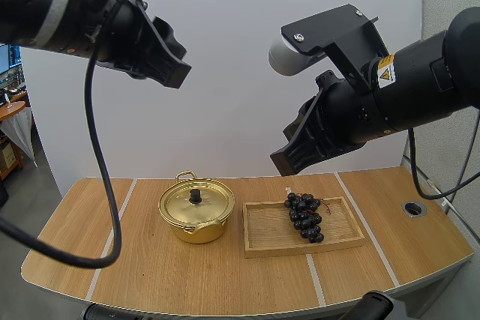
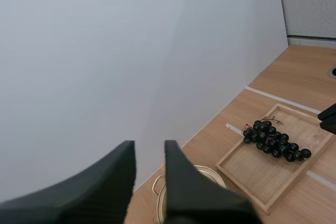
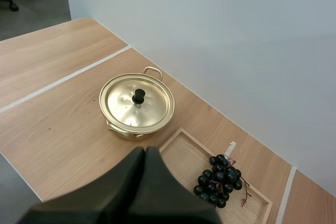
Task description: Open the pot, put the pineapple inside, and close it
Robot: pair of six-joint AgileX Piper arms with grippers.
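Two hang high in the frame, left gripper point(image 1: 176, 74) mostly open and empty, right gripper point(image 1: 289, 159) closed on nothing, over the lidded pot point(image 1: 196, 219) at lower centre beside grapes point(image 1: 304, 216) on a tray point(image 1: 262, 236): descending unopened, fingers might merely knock its small knob point(image 1: 196, 195).

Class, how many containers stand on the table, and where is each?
2. The pot, lid on, stands near the middle of the table; the wooden tray lies beside it on the right, holding grapes.
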